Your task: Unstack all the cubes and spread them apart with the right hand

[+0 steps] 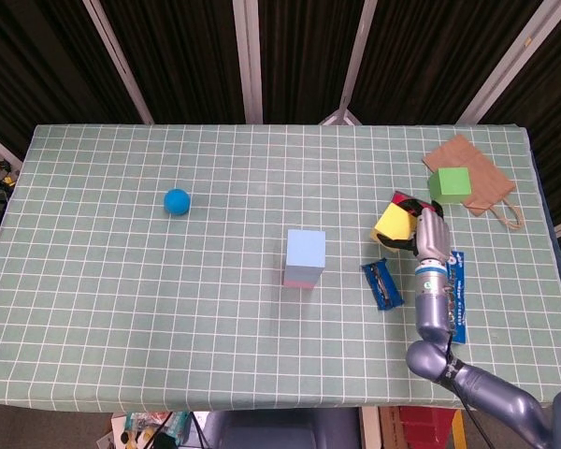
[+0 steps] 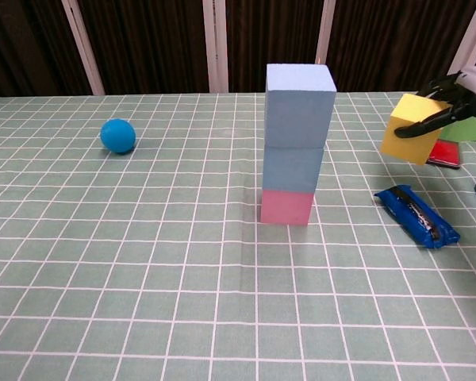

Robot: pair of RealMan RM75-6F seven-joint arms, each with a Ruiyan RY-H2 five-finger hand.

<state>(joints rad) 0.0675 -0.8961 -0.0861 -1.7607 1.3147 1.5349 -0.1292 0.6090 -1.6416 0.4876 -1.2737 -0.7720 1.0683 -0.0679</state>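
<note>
A stack of three cubes stands mid-table: light blue on top (image 2: 300, 91), a darker blue one (image 2: 293, 167) in the middle, pink (image 2: 287, 207) at the bottom. From above, the stack (image 1: 306, 254) shows mostly its light blue top. My right hand (image 1: 429, 230) (image 2: 458, 93) grips a yellow cube (image 1: 393, 223) (image 2: 412, 128) and holds it tilted in the air, well to the right of the stack. The left hand does not show in either view.
A small blue packet (image 1: 381, 283) (image 2: 416, 216) lies right of the stack. A longer blue packet (image 1: 456, 297) lies by my forearm. A red box (image 2: 444, 155), a green cube (image 1: 449, 184) on a brown paper bag (image 1: 472, 159), and a blue ball (image 1: 177, 200) (image 2: 117, 135) are also here.
</note>
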